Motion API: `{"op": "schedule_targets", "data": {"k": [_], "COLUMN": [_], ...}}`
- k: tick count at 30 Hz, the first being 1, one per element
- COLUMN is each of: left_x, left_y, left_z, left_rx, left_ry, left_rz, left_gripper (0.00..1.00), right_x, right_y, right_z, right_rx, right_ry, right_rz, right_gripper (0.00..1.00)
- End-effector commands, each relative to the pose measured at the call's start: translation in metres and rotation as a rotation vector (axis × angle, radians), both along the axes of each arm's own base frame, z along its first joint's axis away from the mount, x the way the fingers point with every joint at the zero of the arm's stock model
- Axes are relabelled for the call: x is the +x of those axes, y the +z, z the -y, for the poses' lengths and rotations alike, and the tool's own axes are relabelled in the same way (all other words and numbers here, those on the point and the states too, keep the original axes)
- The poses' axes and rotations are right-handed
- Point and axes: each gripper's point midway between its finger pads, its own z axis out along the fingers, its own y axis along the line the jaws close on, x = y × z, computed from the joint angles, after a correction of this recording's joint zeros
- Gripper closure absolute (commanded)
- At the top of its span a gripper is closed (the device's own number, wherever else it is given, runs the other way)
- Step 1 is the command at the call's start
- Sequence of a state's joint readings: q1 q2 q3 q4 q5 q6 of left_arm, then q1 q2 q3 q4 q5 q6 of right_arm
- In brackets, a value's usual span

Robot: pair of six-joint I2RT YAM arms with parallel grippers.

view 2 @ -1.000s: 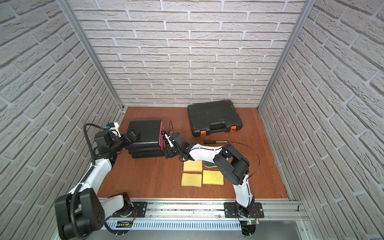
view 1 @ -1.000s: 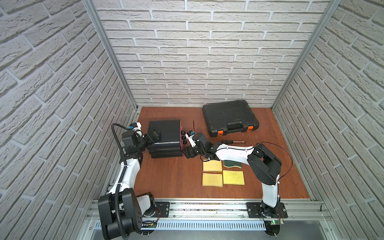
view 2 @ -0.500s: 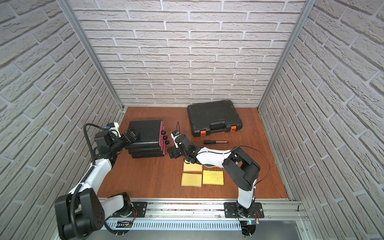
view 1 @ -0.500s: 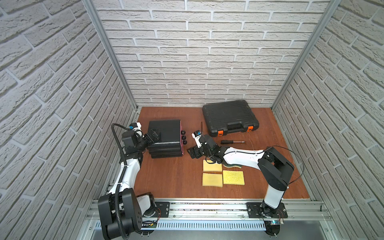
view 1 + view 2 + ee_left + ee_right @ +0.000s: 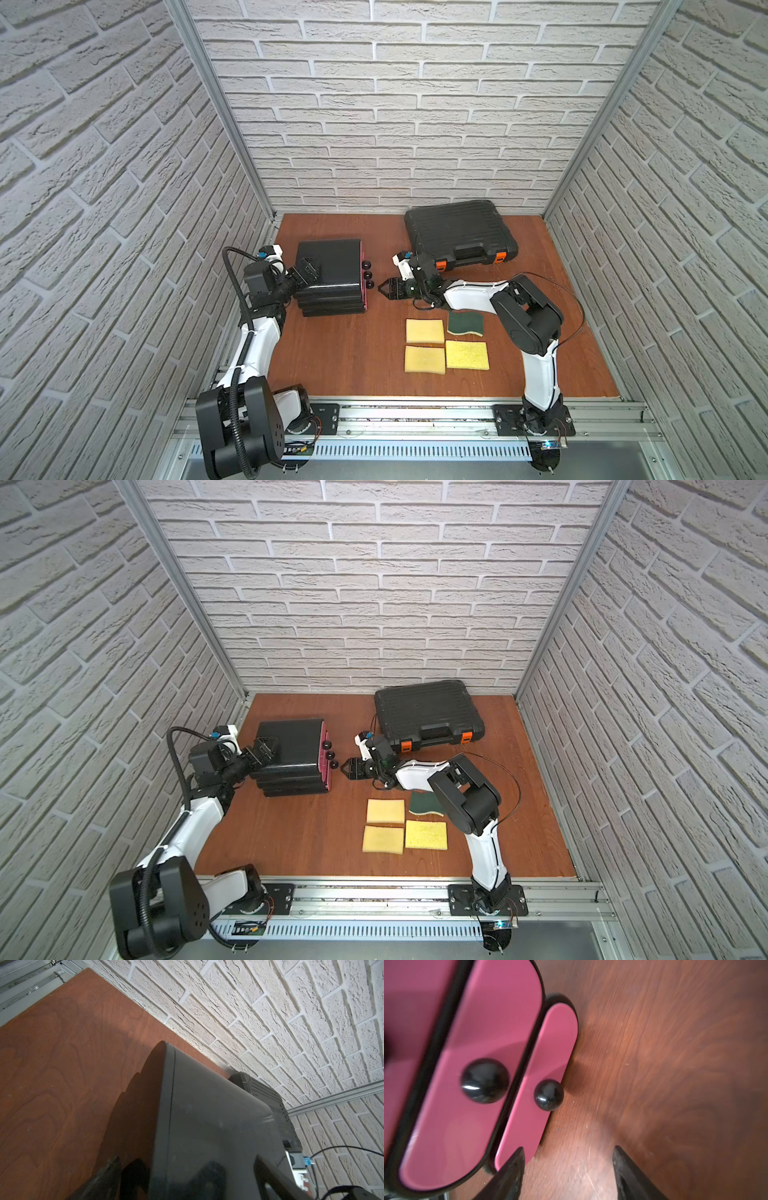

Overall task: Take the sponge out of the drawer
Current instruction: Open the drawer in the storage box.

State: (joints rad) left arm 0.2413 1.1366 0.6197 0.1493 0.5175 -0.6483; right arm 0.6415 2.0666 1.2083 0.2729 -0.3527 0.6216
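right gripper (image 5: 381, 287) empty, jaws apart, just short of the lowest knob (image 5: 370, 284) on the shut drawer unit (image 5: 332, 270); sponge hidden inside. centre that knob between the jaws, clench, pull straight out. left gripper (image 5: 307, 269), spread wide, braces the unit's back.

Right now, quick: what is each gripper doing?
Left gripper: open wide, set against the back of the drawer unit.
Right gripper: open, empty, facing the drawer knobs.
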Motion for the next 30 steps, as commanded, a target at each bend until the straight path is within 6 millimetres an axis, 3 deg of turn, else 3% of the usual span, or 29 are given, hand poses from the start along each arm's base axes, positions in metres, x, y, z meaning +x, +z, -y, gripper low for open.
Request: {"op": "schedule_targets", "data": {"k": [1, 9, 18, 30], "left_x": [-0.003, -0.003, -0.002, 0.000], "left_y": [-0.004, -0.004, -0.005, -0.008], "left_z": [0.007, 0.007, 0.007, 0.006], "left_rx": [-0.019, -0.020, -0.021, -0.020], "left_ry": [-0.030, -0.031, -0.032, -0.027], "left_rz": [-0.002, 0.000, -0.003, -0.013], "left_gripper": [0.02, 0.02, 0.02, 0.02], "right_x": [0.006, 0.023, 0.035, 0.034], "right_y": [0.022, 0.017, 0.008, 0.002], "right_z": [-0.023, -0.032, -0.038, -0.047], "right_rx": [0.124, 0.319, 0.359, 0.426], "right_ry": [0.042, 0.039, 0.034, 0.061], "right_rz": [-0.006, -0.061, -0.090, -0.131], "right_gripper": [0.37, 0.38, 0.38, 0.43]}}
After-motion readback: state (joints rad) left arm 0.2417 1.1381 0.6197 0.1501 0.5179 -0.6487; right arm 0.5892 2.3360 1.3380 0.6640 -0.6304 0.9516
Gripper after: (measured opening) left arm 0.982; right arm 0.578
